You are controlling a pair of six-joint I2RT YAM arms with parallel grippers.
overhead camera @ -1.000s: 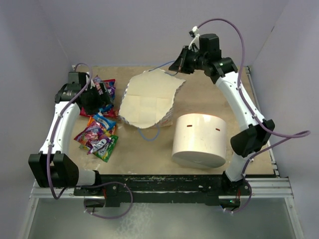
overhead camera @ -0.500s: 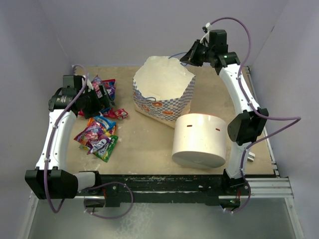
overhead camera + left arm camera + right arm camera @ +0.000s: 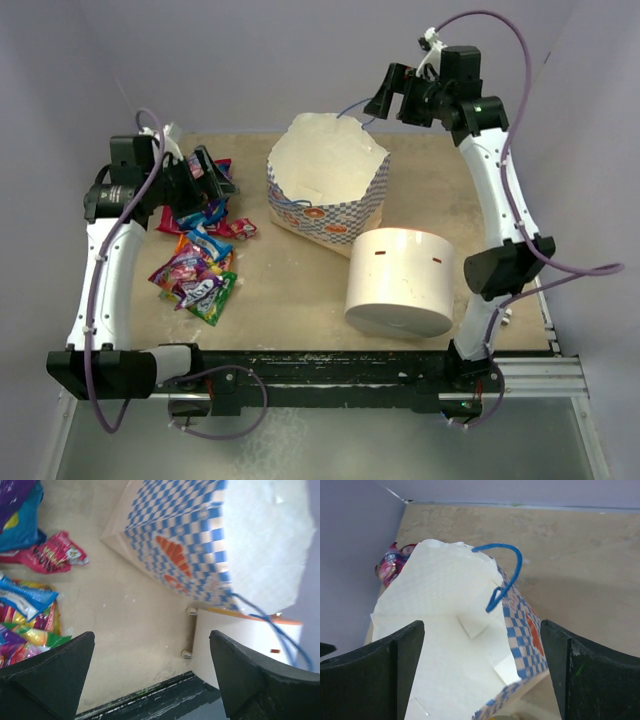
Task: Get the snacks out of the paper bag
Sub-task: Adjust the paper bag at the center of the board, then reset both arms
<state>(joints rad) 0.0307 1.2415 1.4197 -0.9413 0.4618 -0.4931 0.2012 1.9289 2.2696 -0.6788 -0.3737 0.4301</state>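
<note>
Tan desk (image 3: pixel 290 300), pale purple walls on three sides.

Paper bag (image 3: pixel 325 190) stands mouth-up near the middle of the far edge. Blue-and-white checks and an orange logo outside, plain white inside. A thin blue cord handle (image 3: pixel 505 575) loops up from its far rim; a second hangs down the near face.

Snacks (image 3: pixel 195 272) lie outside the bag along the left edge. One loose pile of red, pink, blue, purple and green packets sits about midway down that edge. A few more lie toward the far left corner. One pink packet (image 3: pixel 236 228) lies against the far-left packets, on the side toward the bag, not touching the bag.

Left end effector (image 3: pixel 205 180) hangs over the far-left packets, fingers spread wide, nothing between them. Its wrist view looks across bare desk to the bag's checkered side (image 3: pixel 190 555).

Right end effector (image 3: pixel 385 95) hovers above the bag's far rim, just over the raised handle. Fingers apart, gripping nothing; the handle stands free below them.

Large white cylinder (image 3: pixel 400 280) sits toward the near right corner, just beside the bag's near right side; I cannot tell whether they touch.
</note>
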